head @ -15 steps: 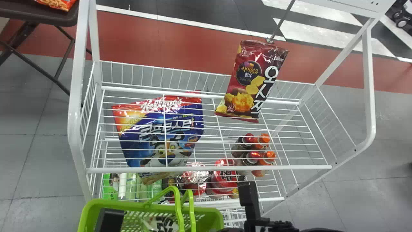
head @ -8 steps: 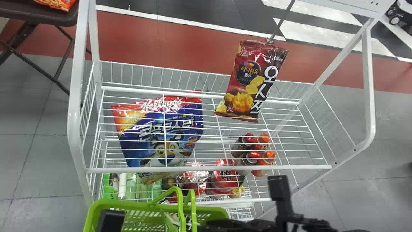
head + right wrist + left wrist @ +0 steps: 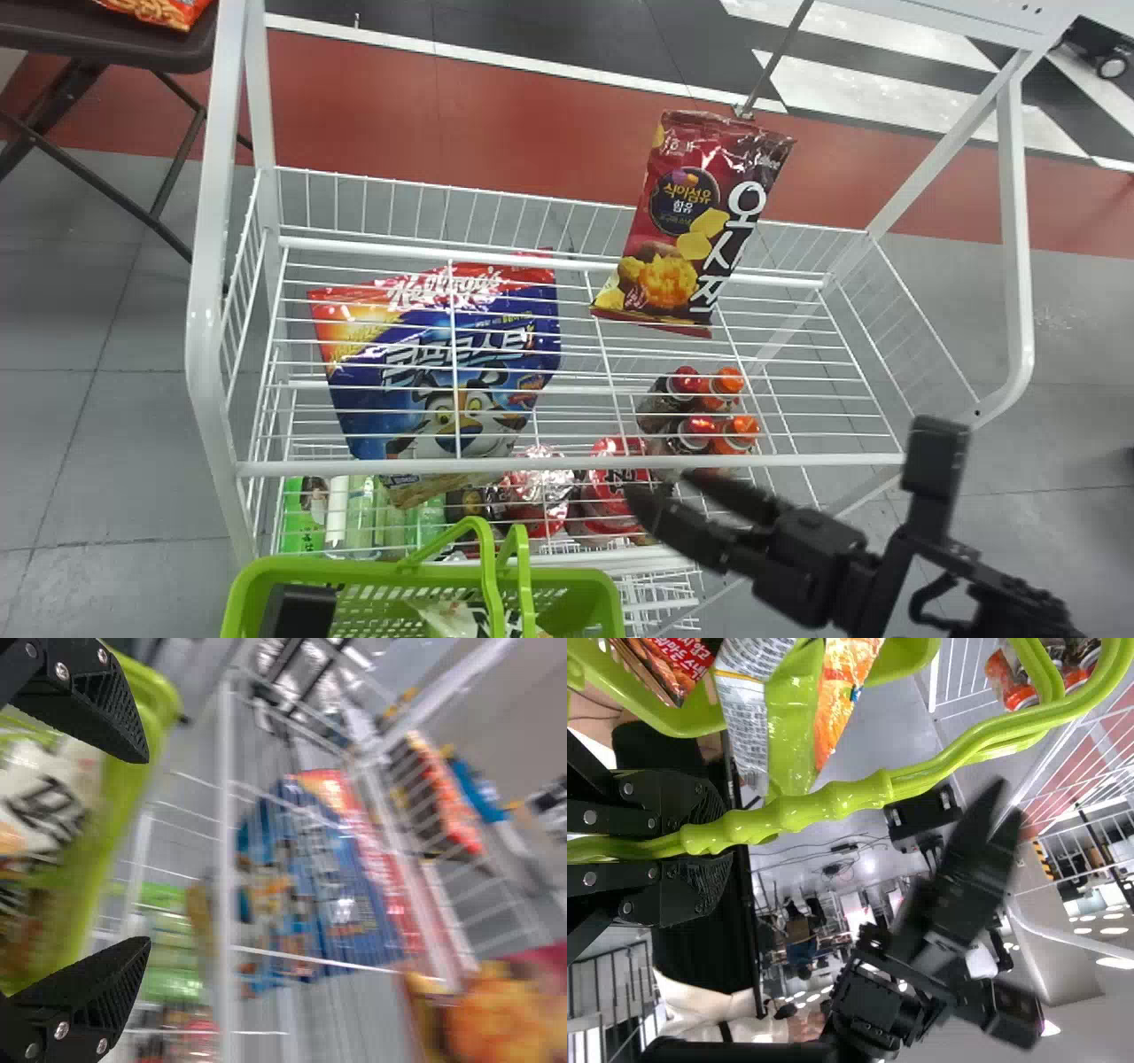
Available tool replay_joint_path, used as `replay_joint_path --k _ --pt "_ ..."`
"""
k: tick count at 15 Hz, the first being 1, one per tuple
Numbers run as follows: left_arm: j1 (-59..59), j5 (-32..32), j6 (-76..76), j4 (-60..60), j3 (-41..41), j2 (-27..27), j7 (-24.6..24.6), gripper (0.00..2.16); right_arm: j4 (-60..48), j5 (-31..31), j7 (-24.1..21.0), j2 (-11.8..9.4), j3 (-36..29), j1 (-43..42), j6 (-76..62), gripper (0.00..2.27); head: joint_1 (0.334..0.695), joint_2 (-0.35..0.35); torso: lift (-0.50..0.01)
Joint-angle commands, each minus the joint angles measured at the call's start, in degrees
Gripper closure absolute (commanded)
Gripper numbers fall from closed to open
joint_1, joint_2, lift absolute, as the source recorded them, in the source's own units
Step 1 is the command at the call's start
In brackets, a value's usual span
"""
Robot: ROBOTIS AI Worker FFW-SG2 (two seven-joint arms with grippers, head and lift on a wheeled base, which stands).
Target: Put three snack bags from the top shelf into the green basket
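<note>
The right gripper [image 3: 657, 487] is in front of the wire rack [image 3: 576, 462], to the right of the green basket [image 3: 416, 578] in the head view. Its fingers [image 3: 97, 1001] are open, spread well apart in the right wrist view. The left gripper [image 3: 301, 611] is at the basket, and its fingers [image 3: 673, 811] are closed around the basket's green handles [image 3: 824, 806].

Inside the basket are snack bags: a red one [image 3: 669, 665], a silver-and-white one [image 3: 749, 704] and an orange one [image 3: 849, 687] appear in the left wrist view. A white bag with black marks [image 3: 53, 802] lies in the basket in the right wrist view; whether it is one of those three, I cannot tell.

A dark red snack bag [image 3: 682, 230] hangs from a metal hook [image 3: 775, 62] toward the back of the rack, its lower end in front of the rear rail. To its left, a large blue and red bag [image 3: 443, 354] shows behind the wires. Capped bottles [image 3: 700, 425] stand together below the wires, with red packages [image 3: 611, 487] and green items [image 3: 390, 514] lower down. Beyond the rack's left side, an orange packet [image 3: 164, 11] rests on a dark tabletop [image 3: 106, 44]
</note>
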Motion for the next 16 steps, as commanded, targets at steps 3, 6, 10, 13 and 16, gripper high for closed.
replay_joint_path --k 3,6,10,13,16 --pt "0.13 -0.09 -1.38 1.12 0.14 -0.28 0.49 2.14 2.41 10.95 -8.92 0.03 10.87 5.16 -34.78 0.06 0.695 -0.350 -0.050" --pt "0.48 -0.09 -2.26 1.65 0.23 -0.28 -0.21 2.14 6.54 15.79 -16.39 -0.24 17.11 7.18 -46.21 0.07 0.695 -0.350 -0.050" --pt "0.83 0.27 -4.01 2.61 1.11 -0.22 -0.56 2.14 11.46 19.30 -20.26 -1.21 18.61 11.14 -61.68 0.07 0.695 -0.350 -0.050" --pt "0.48 0.09 -4.01 2.96 0.32 -0.28 -0.21 2.14 9.96 19.13 -20.79 -1.12 19.31 11.75 -60.62 0.07 0.695 -0.350 -0.050" --pt "1.09 0.09 -4.01 2.52 0.76 -0.22 -0.30 2.14 9.88 18.86 -20.79 -1.29 19.48 11.75 -59.75 0.07 0.695 -0.350 -0.050"
